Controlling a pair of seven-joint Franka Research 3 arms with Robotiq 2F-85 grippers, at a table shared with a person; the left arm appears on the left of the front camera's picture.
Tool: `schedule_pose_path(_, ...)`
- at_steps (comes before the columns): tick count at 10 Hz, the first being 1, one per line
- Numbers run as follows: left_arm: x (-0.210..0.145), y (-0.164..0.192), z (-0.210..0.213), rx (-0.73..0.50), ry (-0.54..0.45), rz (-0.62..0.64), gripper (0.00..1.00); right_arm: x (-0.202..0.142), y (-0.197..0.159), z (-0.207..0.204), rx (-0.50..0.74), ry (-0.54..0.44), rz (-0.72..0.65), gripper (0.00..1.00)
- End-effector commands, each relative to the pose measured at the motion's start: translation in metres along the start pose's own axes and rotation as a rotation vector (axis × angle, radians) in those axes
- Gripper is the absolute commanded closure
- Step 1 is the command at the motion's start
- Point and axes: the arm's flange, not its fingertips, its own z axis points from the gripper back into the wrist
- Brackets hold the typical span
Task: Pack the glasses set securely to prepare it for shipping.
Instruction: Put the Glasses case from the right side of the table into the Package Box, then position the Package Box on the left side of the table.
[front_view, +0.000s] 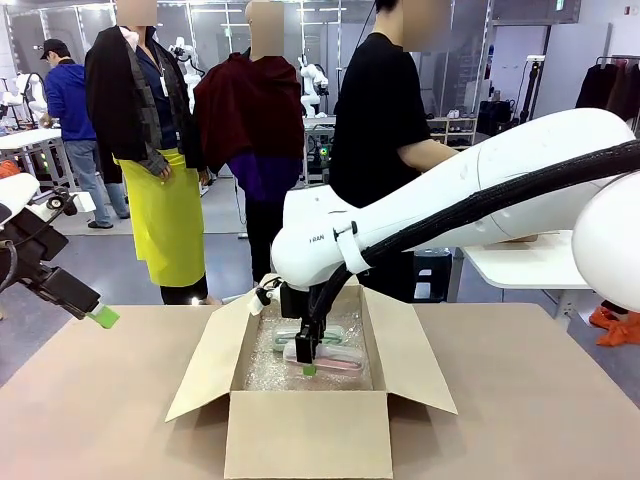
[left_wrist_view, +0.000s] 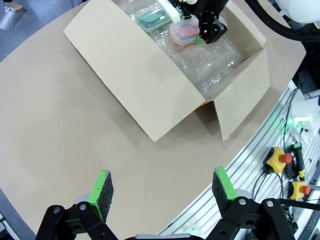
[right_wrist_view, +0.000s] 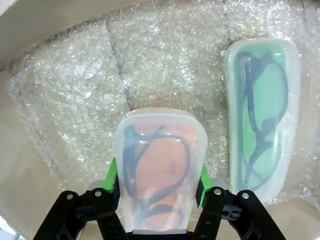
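Pink case (right_wrist_view: 159, 165), mint case (right_wrist_view: 262, 115) flat, side by side.

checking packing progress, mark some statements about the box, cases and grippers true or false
1. The pink case and green case lie in the box. True.
2. The box is bare inside. False: bubble wrap lines it.
3. The left gripper holds the green case. False: it is open and empty, over the table.
4. The right gripper straddles the pink case. True.
5. The flaps are shut. False: they stand open.
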Motion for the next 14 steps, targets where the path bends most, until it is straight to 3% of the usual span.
schedule_pose_path(1, 0.001, 0.001, 0.001, -0.007, -0.016, -0.009, 0.0, -0.009, 0.014, 0.007, 0.012, -0.026, 0.028, 0.16)
schedule_pose_path(2, 0.001, 0.001, 0.001, -0.007, -0.016, -0.009, 0.0, -0.009, 0.015, 0.011, 0.017, -0.035, 0.03, 0.0)
schedule_pose_path(6, 0.001, 0.001, 0.001, -0.007, -0.016, -0.009, 0.0, -0.016, 0.014, 0.023, 0.0, -0.05, 0.044, 0.0)
schedule_pose_path(7, 0.001, 0.001, 0.001, -0.007, -0.016, -0.009, 0.0, 0.002, 0.007, 0.017, -0.001, -0.026, 0.012, 0.0)
schedule_pose_path(14, 0.001, 0.001, 0.001, -0.007, -0.016, -0.009, 0.0, 0.002, 0.007, 0.017, -0.001, -0.026, 0.012, 0.0)
